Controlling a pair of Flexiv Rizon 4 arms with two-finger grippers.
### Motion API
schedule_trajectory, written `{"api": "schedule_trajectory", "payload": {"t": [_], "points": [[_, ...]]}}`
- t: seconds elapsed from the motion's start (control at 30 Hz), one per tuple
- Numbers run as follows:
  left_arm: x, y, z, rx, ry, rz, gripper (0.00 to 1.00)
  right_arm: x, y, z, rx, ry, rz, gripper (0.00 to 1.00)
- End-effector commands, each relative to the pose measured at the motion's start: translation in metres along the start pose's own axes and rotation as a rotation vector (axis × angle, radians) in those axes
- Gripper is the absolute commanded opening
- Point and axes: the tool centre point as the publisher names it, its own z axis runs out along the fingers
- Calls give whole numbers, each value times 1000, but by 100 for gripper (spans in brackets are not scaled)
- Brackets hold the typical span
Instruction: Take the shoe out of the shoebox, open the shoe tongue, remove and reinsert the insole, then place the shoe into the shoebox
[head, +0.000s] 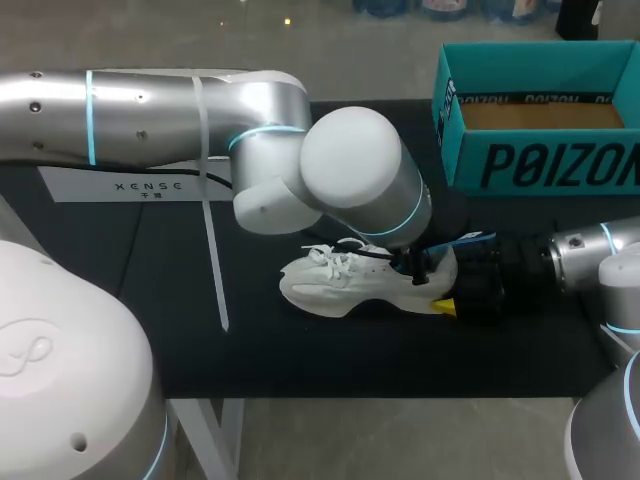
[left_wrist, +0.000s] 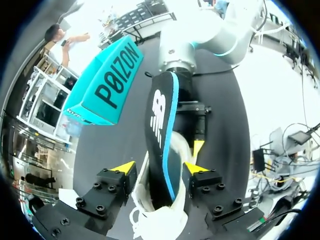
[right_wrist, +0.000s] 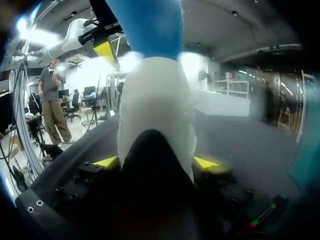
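The insole could buckle or catch on the collar if pushed down askew, and the shoe could twist free of the right gripper, whose yellow tips clamp only the heel from both sides. The left gripper sits over the shoe's opening, at the insole; whether it has hold I cannot tell. The shoe lies about midway between the front and back edges of the table, right of middle, well apart from the shoebox at the far right corner. It is a white lace-up trainer with loose laces; the insole is black, rimmed blue
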Motion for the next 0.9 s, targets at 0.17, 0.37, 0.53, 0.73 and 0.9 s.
{"api": "schedule_trajectory", "payload": {"t": [0.17, 0.37, 0.53, 0.73, 0.9], "points": [[0, -11, 17, 5, 11, 10, 46, 0, -5, 4, 2, 0, 1, 0], [0, -14, 23, 3, 20, 17, 46, 0, -5, 4, 2, 0, 1, 0], [-4, -14, 28, 0, 23, 2, 0, 0, -5, 4, 2, 0, 1, 0], [-3, -16, 19, 20, 21, 6, 0, 0, -5, 4, 2, 0, 1, 0], [-2, -23, -1, 59, 34, -20, 0, 0, -5, 4, 2, 0, 1, 0]]}}
